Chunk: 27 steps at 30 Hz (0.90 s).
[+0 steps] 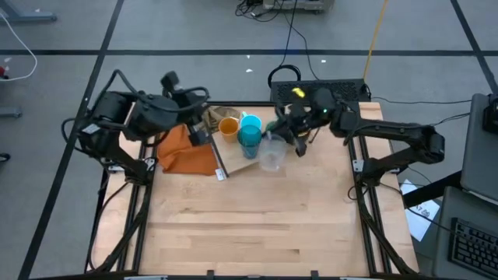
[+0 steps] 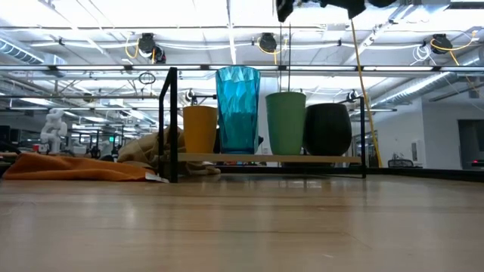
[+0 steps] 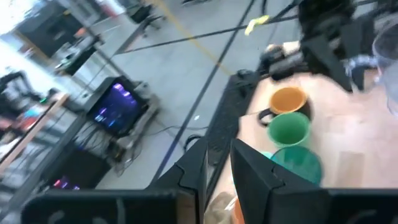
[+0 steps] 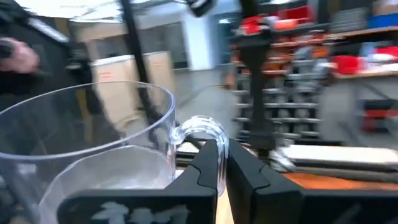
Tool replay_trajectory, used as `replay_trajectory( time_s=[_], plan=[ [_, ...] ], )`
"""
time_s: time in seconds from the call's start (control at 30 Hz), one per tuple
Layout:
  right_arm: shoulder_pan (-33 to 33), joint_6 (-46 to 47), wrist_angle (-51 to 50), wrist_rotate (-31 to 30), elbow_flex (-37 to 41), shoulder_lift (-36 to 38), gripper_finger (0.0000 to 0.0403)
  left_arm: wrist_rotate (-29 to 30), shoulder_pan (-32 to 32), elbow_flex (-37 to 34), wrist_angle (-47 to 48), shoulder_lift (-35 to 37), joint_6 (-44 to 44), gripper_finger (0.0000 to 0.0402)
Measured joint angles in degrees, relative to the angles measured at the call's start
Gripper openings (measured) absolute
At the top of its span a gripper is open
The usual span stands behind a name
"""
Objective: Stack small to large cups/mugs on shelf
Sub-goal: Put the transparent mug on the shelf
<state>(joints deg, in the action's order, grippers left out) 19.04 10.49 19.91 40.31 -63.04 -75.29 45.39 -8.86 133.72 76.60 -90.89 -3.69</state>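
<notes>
Shelf (image 2: 265, 158) holds orange cup (image 2: 200, 129), teal tumbler (image 2: 237, 109), green cup (image 2: 286, 122), black mug (image 2: 327, 129). Right gripper (image 4: 222, 163) pinches clear glass mug (image 4: 93, 149) by handle, aloft nr shelf. Left gripper (image 3: 217, 180) nearly closed, empty, over the shelf's left end. Glass mug unplaced.

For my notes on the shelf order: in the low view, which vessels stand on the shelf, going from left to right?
orange cup → tall teal tumbler → green cup → black mug
</notes>
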Motion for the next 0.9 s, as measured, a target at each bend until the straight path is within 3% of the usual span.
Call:
replay_trajectory(
  time_s=[0.17,0.5,0.9],
  plan=[
    [4.70,-3.64,-7.42,-5.98,-1.62,2.39,0.0001,2.47,-0.25,-0.01,5.16,0.99,5.56,0.0072],
    [12.73,-17.12,-25.09,-14.39,-16.88,0.15,0.0001,2.52,-1.96,-0.17,13.39,1.07,15.67,0.0072],
    [26.11,-15.75,-24.69,-16.23,-22.91,-7.38,0.0001,2.65,-2.29,-0.23,13.40,4.65,13.54,0.0072]
  ],
)
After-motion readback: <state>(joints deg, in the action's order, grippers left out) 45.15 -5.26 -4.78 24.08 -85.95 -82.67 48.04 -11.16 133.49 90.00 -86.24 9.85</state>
